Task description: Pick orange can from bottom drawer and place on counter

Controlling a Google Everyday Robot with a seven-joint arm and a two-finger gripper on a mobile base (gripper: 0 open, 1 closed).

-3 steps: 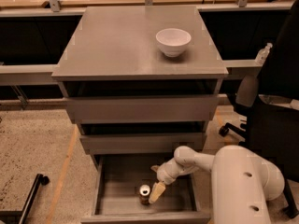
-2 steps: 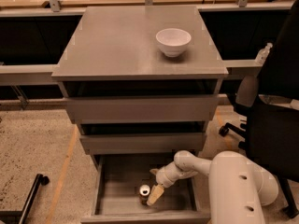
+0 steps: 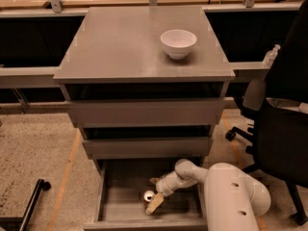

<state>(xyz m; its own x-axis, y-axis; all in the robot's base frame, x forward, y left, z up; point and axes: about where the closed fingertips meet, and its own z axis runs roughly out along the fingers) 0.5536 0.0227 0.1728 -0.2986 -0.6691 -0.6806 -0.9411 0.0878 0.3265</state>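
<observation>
As the arm (image 3: 191,170) bends downward, the gripper (image 3: 154,204) lies beside the orange can (image 3: 148,195).

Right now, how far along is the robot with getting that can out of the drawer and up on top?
Done: the bottom drawer is pulled open. In hand: the gripper is down inside it, right at the orange can; it has no hold yet. Left: lifting the can out and setting it on the counter, where a white bowl sits.

One high frontal view, steeply down over counter (image 3: 120,47) and bottom drawer (image 3: 120,203) (gripper (image 3: 154,199) inside, low centre)
</observation>
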